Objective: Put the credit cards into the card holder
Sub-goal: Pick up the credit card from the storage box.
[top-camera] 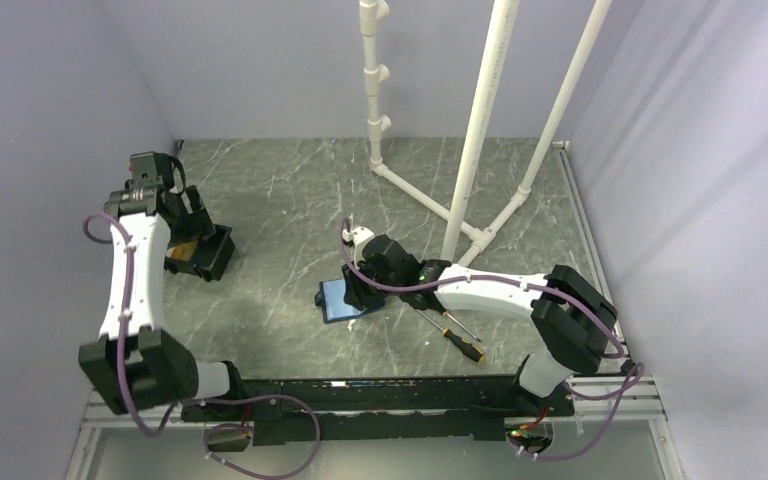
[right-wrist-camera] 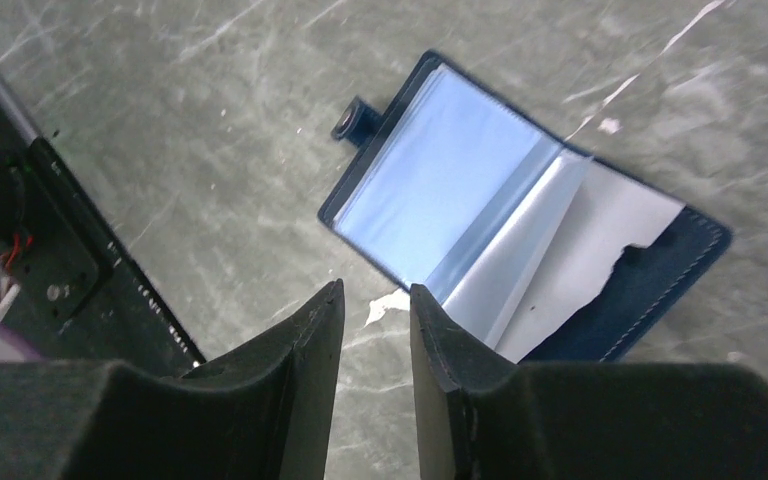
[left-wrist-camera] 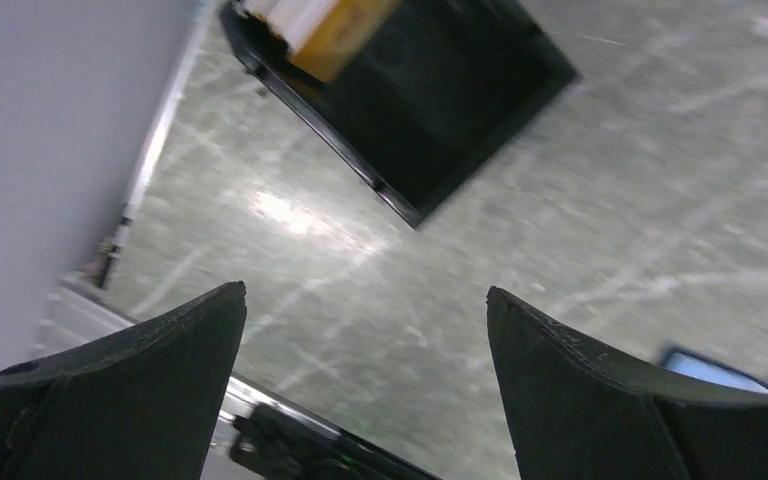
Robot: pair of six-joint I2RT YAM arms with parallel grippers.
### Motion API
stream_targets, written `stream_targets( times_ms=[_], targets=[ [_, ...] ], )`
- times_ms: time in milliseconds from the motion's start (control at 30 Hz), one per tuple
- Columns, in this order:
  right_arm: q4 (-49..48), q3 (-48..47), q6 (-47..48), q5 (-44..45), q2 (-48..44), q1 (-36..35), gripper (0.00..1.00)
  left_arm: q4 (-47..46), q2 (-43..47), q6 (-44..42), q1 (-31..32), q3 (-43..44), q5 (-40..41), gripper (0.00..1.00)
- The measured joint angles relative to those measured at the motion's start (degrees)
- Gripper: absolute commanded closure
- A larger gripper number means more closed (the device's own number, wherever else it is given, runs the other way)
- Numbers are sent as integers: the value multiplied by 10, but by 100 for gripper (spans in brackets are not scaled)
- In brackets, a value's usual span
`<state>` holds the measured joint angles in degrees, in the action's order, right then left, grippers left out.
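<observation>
My L tool (left-wrist-camera: 365,300) gaped wide over desk (left-wrist-camera: 580,230) beside box (left-wrist-camera: 460,120) rim; R tool (right-wrist-camera: 375,290) stood slightly ajar, empty, at edge of card holder (right-wrist-camera: 460,190).

The card holder (top-camera: 343,298) lies opened flat near the middle of the table (top-camera: 280,180). At its nine o'clock, well apart, stands a box (top-camera: 203,252) with the credit cards (left-wrist-camera: 345,30) in it. Two screwdrivers (top-camera: 468,345) lie near at four o'clock. A pipe frame (top-camera: 460,130) stands at one o'clock.

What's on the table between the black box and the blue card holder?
Nothing. Only bare grey tabletop lies between the black box and the card holder, as the top view shows.
</observation>
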<state>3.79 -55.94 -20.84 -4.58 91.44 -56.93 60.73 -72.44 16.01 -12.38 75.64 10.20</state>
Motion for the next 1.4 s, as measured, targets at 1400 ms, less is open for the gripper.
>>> stream_targets(
  times_ms=[1400],
  targets=[
    [-122,110,-25,-41,-146,-21,57,-144,-410,-248,-28,99,186,19]
  ],
)
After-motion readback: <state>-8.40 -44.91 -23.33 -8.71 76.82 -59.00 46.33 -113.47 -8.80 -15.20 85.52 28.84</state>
